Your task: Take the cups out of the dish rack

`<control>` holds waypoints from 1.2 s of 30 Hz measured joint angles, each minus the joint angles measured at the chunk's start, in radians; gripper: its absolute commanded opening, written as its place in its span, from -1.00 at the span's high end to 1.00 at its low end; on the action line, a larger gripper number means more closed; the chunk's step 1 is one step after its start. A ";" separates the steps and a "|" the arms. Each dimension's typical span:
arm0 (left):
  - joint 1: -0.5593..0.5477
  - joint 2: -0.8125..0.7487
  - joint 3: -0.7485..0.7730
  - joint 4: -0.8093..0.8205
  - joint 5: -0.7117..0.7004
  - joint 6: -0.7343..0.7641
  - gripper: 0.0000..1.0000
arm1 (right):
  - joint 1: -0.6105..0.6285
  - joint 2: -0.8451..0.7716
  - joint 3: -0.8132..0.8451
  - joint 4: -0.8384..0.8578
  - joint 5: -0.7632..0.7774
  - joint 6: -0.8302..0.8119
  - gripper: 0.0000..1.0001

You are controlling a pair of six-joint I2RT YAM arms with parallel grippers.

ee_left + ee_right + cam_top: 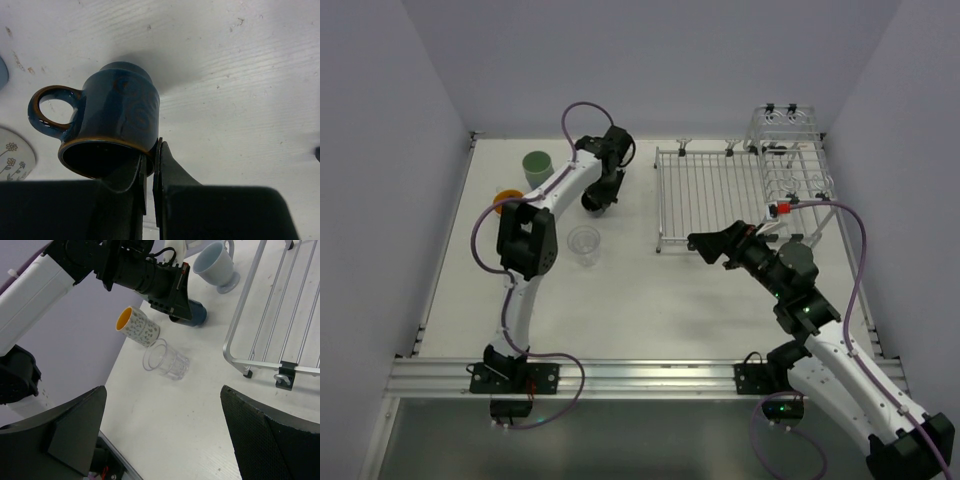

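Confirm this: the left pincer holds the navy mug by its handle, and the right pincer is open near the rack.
No: the left pincer holds the navy mug by its rim, handle free, as the left wrist view shows. The right pincer is open near the rack.

No lettering, number or brand can be read in any view. The only markings are decoration: small flower prints on the white cup with the orange inside (139, 326) (also glimpsed at the left wrist view's edge) and faint swirls on the dark navy mug (120, 107).
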State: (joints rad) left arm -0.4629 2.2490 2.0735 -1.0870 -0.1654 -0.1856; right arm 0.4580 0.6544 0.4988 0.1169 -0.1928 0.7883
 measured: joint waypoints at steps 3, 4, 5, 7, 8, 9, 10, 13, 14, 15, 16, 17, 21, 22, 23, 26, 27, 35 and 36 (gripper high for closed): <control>0.005 0.019 0.000 -0.003 0.006 0.011 0.93 | 0.000 0.002 0.000 0.002 0.000 -0.002 -0.98; 0.005 0.022 0.000 -0.003 0.006 0.014 0.90 | 0.000 0.003 0.000 0.003 -0.001 -0.003 -0.98; 0.006 0.025 0.001 -0.004 0.008 0.015 0.88 | 0.000 0.006 0.000 0.003 -0.001 -0.003 -0.98; 0.006 0.029 0.002 -0.004 0.012 0.018 0.75 | 0.000 0.014 0.000 0.003 -0.003 -0.004 -0.98; 0.006 0.029 0.004 -0.005 0.013 0.023 0.67 | 0.000 0.017 0.000 0.003 -0.003 -0.004 -0.98; 0.006 0.031 0.006 -0.005 0.014 0.023 0.60 | 0.000 0.019 0.000 0.003 -0.003 -0.004 -0.98; 0.006 0.032 0.010 -0.005 0.013 0.025 0.49 | 0.000 0.020 0.000 0.003 -0.003 -0.005 -0.98; 0.008 0.034 0.024 -0.003 0.010 0.028 0.28 | 0.000 0.023 0.000 0.003 -0.004 -0.006 -0.98; 0.009 0.034 0.030 -0.003 0.010 0.031 0.26 | 0.000 0.026 0.000 0.003 -0.003 -0.008 -0.98; 0.010 0.034 0.035 0.000 0.008 0.031 0.23 | 0.000 0.031 0.000 0.004 -0.004 -0.008 -0.98; 0.011 0.034 0.039 0.001 0.009 0.031 0.18 | 0.000 0.035 0.000 0.003 -0.004 -0.008 -0.98; 0.011 0.034 0.042 0.001 0.009 0.031 0.16 | 0.000 0.041 0.000 0.003 -0.004 -0.008 -0.98; 0.011 0.034 0.043 0.002 0.009 0.031 -0.04 | 0.000 0.053 0.000 0.002 -0.004 -0.012 -0.98; 0.011 0.034 0.043 0.002 0.009 0.033 -0.12 | 0.000 0.052 0.000 0.002 -0.004 -0.013 -0.98; 0.011 0.034 0.043 0.002 0.008 0.033 -0.39 | 0.000 0.052 0.002 0.002 -0.004 -0.014 -0.98; 0.011 0.034 0.047 0.008 0.004 0.029 -1.00 | 0.000 0.050 0.010 -0.004 -0.003 -0.020 -0.98; 0.011 0.033 0.051 0.013 0.000 0.023 -1.00 | 0.000 0.048 0.016 -0.013 -0.002 -0.024 -0.98; 0.011 -0.138 0.015 0.123 -0.064 -0.005 -1.00 | 0.000 -0.007 0.114 -0.103 0.049 -0.078 -0.98; 0.011 -0.200 -0.013 0.156 -0.076 -0.006 -1.00 | 0.000 -0.023 0.127 -0.115 0.061 -0.087 -0.98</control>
State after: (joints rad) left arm -0.4519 2.0495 2.0605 -0.9310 -0.2409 -0.1917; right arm 0.4580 0.6315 0.6262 0.0017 -0.1322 0.7010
